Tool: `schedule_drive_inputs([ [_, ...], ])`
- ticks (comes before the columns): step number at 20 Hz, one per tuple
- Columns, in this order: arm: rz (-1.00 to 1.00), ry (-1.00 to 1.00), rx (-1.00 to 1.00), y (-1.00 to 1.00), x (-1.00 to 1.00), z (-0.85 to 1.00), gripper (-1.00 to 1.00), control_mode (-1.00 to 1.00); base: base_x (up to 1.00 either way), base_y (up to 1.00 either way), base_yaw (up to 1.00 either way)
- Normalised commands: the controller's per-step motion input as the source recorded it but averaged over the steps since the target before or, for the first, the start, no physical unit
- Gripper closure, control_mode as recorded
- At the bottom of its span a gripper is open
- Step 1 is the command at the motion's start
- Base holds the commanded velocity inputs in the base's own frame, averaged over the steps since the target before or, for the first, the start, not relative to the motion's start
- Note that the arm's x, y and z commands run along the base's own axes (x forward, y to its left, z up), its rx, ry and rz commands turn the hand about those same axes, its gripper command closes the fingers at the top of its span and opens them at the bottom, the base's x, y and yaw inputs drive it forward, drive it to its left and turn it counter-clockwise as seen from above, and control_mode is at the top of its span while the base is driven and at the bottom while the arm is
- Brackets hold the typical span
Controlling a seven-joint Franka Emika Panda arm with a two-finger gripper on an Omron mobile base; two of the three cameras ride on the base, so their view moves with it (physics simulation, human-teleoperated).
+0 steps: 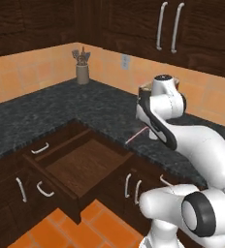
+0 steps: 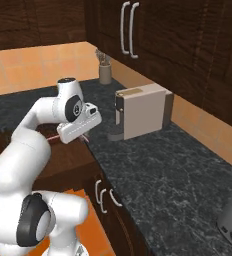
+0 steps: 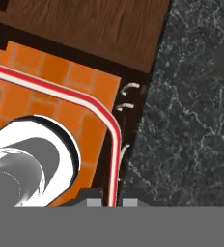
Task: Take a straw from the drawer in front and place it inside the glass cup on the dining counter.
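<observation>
Between the two small dark finger tips of the gripper [image 3: 108, 201], pressed together on it, the thin pink-red straw [image 3: 115, 159] rises and bends off to one side. Beyond, over the orange tiled floor [image 1: 92, 226], the wide, shallow dark brown wooden drawer [image 1: 80, 167] stands pulled out from the cabinet below the black speckled worktop [image 1: 41, 114].

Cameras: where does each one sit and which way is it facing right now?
Left base view: behind the arm's left, looking forward and down at the open dark brown wooden drawer; white arm at right.
Right base view: behind its right, facing the black speckled worktop; arm at left.
Hand view: on the hand, looking down over orange floor tiles; gripper shut on the thin pink-red straw.
Both base views share the grey utensil pot.
</observation>
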Motion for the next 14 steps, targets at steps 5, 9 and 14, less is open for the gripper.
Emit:
schedule_drive_inputs([
  [5, 0.00, 0.00, 0.00, 0.00, 0.00, 0.00, 1.00, 1.00, -0.69, 0.58, 0.46],
  [9, 0.00, 0.00, 0.00, 0.00, 0.00, 0.00, 1.00, 1.00, -0.23, 0.70, 0.90],
  [14, 0.00, 0.00, 0.00, 0.00, 0.00, 0.00, 1.00, 1.00, -0.16, 0.60, 0.93],
])
